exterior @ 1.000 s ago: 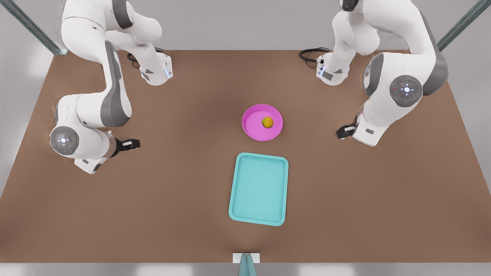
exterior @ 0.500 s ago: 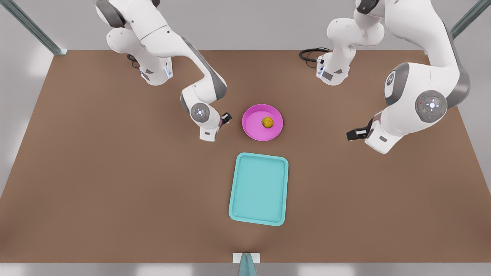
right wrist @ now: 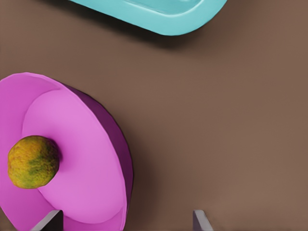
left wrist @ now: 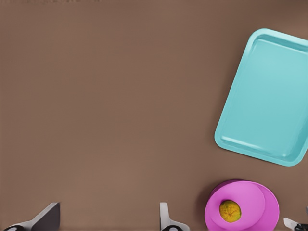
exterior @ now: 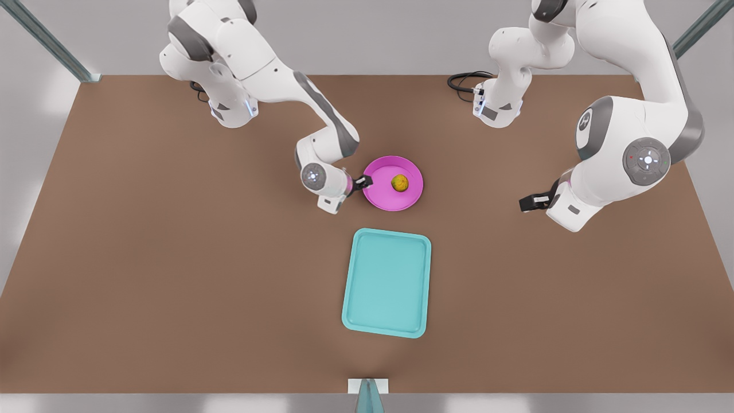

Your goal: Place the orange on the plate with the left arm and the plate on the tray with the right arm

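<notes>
The orange [exterior: 399, 183] [right wrist: 32, 161] [left wrist: 230, 211] lies inside the pink plate [exterior: 381, 195] [right wrist: 82, 144] [left wrist: 250, 202] at the table's middle. The teal tray [exterior: 387, 284] [left wrist: 269, 96] [right wrist: 163, 14] lies bare just in front of the plate. My right gripper [exterior: 362, 183] [right wrist: 125, 219] is open at the plate's rim on the front view's left, one finger on each side of that rim. My left gripper [exterior: 527, 202] [left wrist: 108, 219] waits open and holding nothing, well off to the front view's right of the plate.
Both arm bases stand at the table's back edge, with a coil of black cable [exterior: 464, 83] beside one. A small camera mount [exterior: 367, 390] sits at the front edge. Wide bare brown table [exterior: 172, 275] surrounds the tray.
The right arm swung from the front view's far left across the table to the plate's rim. The left gripper drifted slightly toward the front view's right. Orange, plate and tray stayed put.
</notes>
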`<state>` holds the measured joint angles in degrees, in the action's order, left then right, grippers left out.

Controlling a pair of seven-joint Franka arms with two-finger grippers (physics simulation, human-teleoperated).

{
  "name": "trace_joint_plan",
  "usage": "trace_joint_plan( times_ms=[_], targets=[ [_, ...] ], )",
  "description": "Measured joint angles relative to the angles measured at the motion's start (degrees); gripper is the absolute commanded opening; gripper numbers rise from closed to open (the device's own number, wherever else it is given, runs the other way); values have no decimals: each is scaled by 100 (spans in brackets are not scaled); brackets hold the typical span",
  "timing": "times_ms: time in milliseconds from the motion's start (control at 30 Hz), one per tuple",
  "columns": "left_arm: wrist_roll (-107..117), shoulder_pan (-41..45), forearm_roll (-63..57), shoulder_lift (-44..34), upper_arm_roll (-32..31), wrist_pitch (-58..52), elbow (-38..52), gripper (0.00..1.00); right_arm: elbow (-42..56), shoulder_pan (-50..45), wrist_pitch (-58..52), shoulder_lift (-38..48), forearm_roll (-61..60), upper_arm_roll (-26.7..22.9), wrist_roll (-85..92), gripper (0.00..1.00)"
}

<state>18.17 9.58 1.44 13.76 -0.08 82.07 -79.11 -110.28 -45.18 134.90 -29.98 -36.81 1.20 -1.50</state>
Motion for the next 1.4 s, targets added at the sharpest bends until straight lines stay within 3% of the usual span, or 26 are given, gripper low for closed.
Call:
trace_joint_plan(
  times_ms=[300, 600, 733, 767, 833, 900, 1100, 1400],
  targets=[
    [-44, 0, 0, 1, 0, -17, -8, 100, 580, -220, 126, -667, -30, 109, -172, 100],
    [-70, 8, 0, -4, 0, -23, -19, 100, 651, -280, 203, -798, -33, 224, -279, 100],
    [-77, 9, 0, -23, 0, -30, -19, 100, 684, -280, 221, -888, -31, 269, -310, 80],
    [-78, 9, 0, -22, 0, -31, -19, 100, 687, -281, 224, -907, -32, 272, -314, 72],
    [-82, 9, 0, -18, -1, -33, -19, 100, 701, -281, 228, -935, -41, 274, -316, 47],
    [-84, 9, 1, -17, -1, -35, -19, 100, 770, -277, 225, -968, -76, 275, -288, 33],
    [-90, 9, 2, -8, -7, -37, -19, 100, 847, -272, 219, -967, -62, 278, -300, 21],
    [-96, 9, 4, -31, -9, -53, -11, 100, 1052, -138, 174, -697, -76, 307, -269, 21]
  ],
)
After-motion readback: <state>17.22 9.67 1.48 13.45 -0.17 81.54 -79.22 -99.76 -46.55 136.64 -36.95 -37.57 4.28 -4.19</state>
